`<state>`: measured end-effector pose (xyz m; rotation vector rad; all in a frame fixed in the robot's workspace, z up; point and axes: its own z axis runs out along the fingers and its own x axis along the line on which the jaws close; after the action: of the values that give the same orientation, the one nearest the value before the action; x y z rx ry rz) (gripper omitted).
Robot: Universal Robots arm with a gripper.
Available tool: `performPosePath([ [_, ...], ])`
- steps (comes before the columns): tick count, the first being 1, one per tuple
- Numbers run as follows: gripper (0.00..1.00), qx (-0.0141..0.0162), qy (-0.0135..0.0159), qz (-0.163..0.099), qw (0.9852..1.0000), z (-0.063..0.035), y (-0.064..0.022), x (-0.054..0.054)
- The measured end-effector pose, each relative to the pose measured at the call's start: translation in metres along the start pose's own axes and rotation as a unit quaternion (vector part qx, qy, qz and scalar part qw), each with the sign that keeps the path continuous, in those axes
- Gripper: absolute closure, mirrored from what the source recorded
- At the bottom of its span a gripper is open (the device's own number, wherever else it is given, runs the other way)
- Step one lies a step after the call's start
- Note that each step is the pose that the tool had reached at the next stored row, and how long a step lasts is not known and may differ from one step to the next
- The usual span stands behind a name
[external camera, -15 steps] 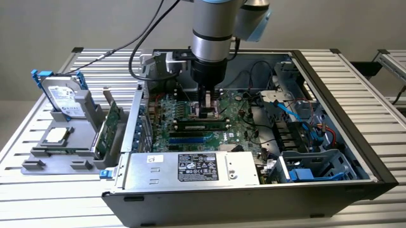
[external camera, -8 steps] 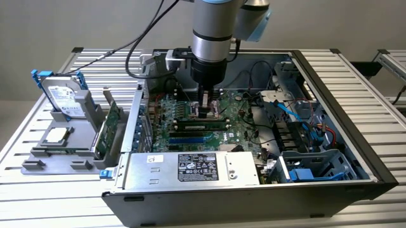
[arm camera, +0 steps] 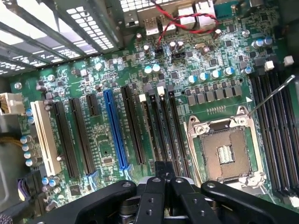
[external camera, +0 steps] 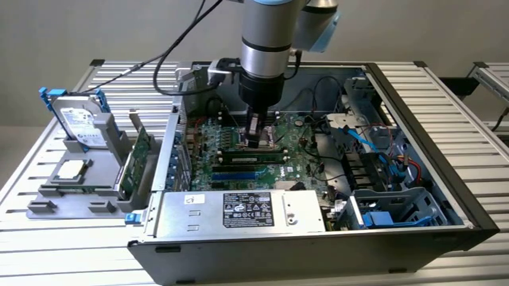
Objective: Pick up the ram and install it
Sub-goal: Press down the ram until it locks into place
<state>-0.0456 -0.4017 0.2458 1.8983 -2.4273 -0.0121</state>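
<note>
On the exterior view's left, right beside the open computer case (external camera: 445, 196), a grey holder (external camera: 75, 179) on the desk (external camera: 47, 262) carries a silver hard drive (external camera: 77, 122) with blue brackets and an upright green expansion card (external camera: 142, 156). Inside the case, the claw (external camera: 254, 142) hangs over the motherboard (external camera: 238, 140), its fingers pressed together. Just below it in that view, the ram (external camera: 253, 158) lies seated in a slot on the board. In the wrist view the claw (arm camera: 163, 179) hovers above the long black slots (arm camera: 161, 126), beside the bare processor socket (arm camera: 226, 151).
</note>
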Motion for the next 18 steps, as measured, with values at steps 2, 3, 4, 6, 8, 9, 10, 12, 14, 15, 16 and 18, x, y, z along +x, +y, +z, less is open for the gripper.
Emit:
performPosePath([
  [2, 0.89, -0.0006, -0.0007, 0.015, 0.9999, 0.0000, 0.0000, 0.0000],
  [3, 0.89, -0.0009, -0.0010, 0.023, 0.9997, 0.0000, 0.0000, 0.0000],
  [4, 0.89, -0.0012, -0.0013, 0.030, 0.9996, 0.0000, 0.0000, 0.0000],
  [6, 0.89, -0.0018, -0.0019, 0.045, 0.9990, 0.0000, 0.0000, 0.0000],
  [8, 0.89, -0.0025, -0.0026, 0.060, 0.9982, 0.0000, 0.0000, 0.0000],
  [9, 0.89, -0.0028, -0.0029, 0.067, 0.9977, 0.0000, 0.0000, 0.0000],
  [10, 0.89, -0.0031, -0.0033, 0.075, 0.9972, 0.0000, 0.0000, 0.0000],
  [12, 0.89, -0.0037, -0.0039, 0.090, 0.9960, 0.0000, 0.0000, 0.0000],
  [14, 0.89, -0.0042, -0.0046, 0.105, 0.9945, 0.0000, 0.0000, 0.0000],
  [15, 0.89, -0.0045, -0.0049, 0.112, 0.9937, 0.0000, 0.0000, 0.0000],
  [16, 0.89, -0.0052, -0.0059, 0.133, 0.9911, 0.0000, 0.0000, 0.0000],
  [18, 0.89, -0.0069, -0.0079, 0.179, 0.9839, 0.0000, 0.0000, 0.0000],
])
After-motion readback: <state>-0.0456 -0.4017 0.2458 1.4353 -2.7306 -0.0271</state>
